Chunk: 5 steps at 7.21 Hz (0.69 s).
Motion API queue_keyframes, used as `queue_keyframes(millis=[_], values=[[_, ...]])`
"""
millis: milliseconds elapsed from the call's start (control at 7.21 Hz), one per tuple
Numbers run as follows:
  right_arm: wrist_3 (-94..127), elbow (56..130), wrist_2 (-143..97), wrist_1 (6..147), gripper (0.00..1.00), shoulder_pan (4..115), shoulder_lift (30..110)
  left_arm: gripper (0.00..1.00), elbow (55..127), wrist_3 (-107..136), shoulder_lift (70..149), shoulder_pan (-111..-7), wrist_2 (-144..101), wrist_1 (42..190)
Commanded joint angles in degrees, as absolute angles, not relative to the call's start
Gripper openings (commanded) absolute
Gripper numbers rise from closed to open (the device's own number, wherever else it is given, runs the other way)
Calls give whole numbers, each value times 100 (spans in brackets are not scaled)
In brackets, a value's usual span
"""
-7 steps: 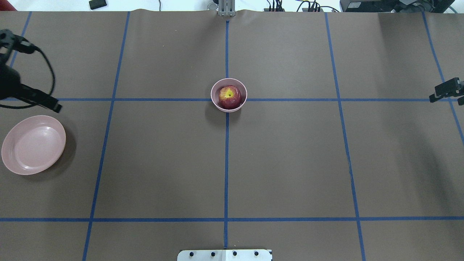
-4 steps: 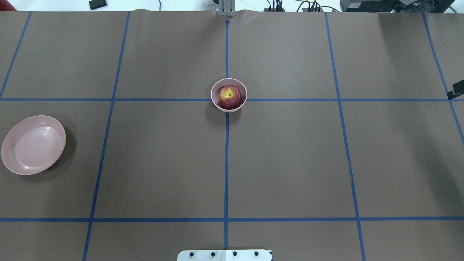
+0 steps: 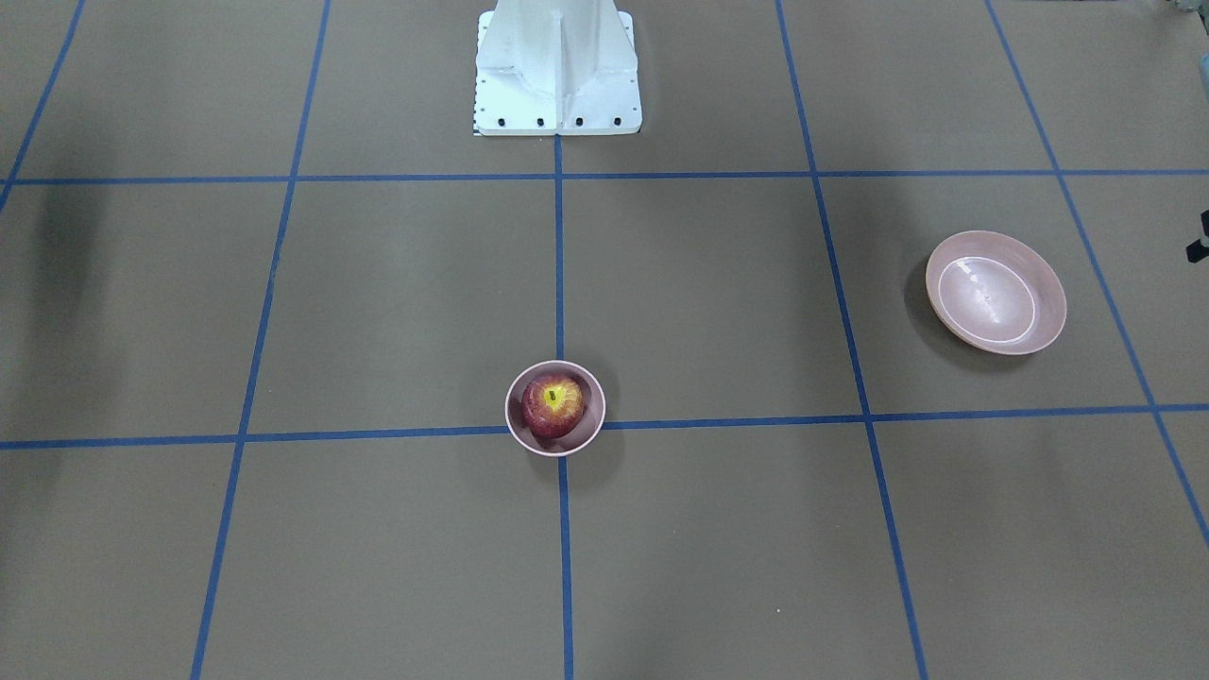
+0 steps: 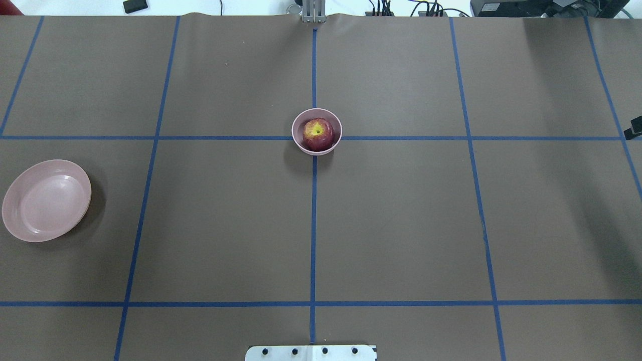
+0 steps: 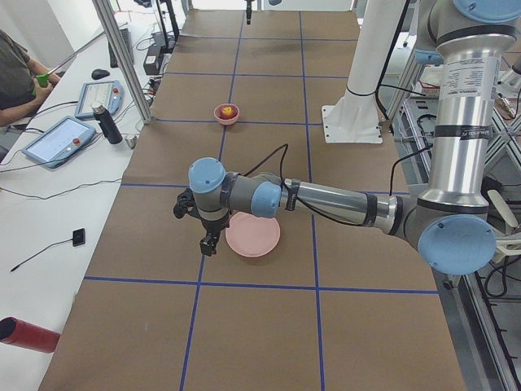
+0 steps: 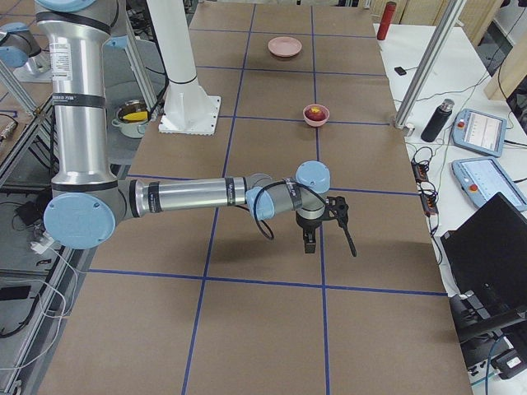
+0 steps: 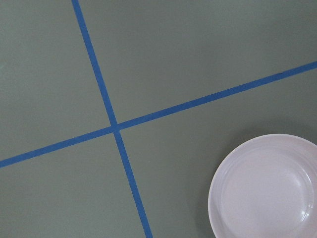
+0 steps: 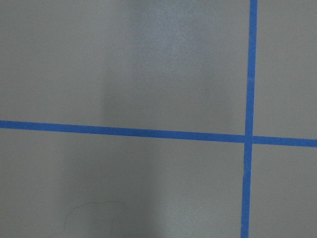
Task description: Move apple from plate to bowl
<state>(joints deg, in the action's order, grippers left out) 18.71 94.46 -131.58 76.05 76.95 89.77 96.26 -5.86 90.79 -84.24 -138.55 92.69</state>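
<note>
The dark-red apple (image 4: 318, 134) with its yellow stem patch sits in the small deep pink bowl (image 4: 316, 152) at the table's middle; both also show in the front view, apple (image 3: 553, 406) in bowl (image 3: 596, 422). The wide pink plate (image 4: 46, 200) lies empty at the far left and shows in the left wrist view (image 7: 267, 188). My left gripper (image 5: 208, 244) hangs just beside the plate (image 5: 252, 235); it is open. My right gripper (image 6: 309, 244) hangs over bare table far from the bowl (image 6: 316, 120); it is open.
The white robot base (image 3: 557, 76) stands at the table's near edge. Blue tape lines grid the brown table. A side bench holds tablets (image 5: 57, 140) and a bottle (image 5: 108, 126). A laptop (image 6: 494, 247) sits beyond the table's right end.
The left gripper has pulled out of the overhead view past the left edge. The right gripper has drawn back to the right edge. Apple, bowl and plate have not moved.
</note>
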Motion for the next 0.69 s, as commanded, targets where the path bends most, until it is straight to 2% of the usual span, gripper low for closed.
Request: queue_keyframes(millis=[0, 139, 277, 555], values=[[1890, 9500, -13218, 7550, 100, 7682, 8947, 98, 9737, -519, 9044, -8446, -13948, 9290], [1881, 9475, -13306, 7550, 100, 7664, 8904, 98, 9773, -519, 9044, -8446, -13966, 9334], [1881, 9457, -13324, 7550, 100, 7638, 8912, 98, 10165, -510, 8792, -8420, -13948, 9325], [1872, 9431, -13289, 7550, 100, 7559, 8912, 98, 10186, -510, 8728, -8411, -13948, 9343]])
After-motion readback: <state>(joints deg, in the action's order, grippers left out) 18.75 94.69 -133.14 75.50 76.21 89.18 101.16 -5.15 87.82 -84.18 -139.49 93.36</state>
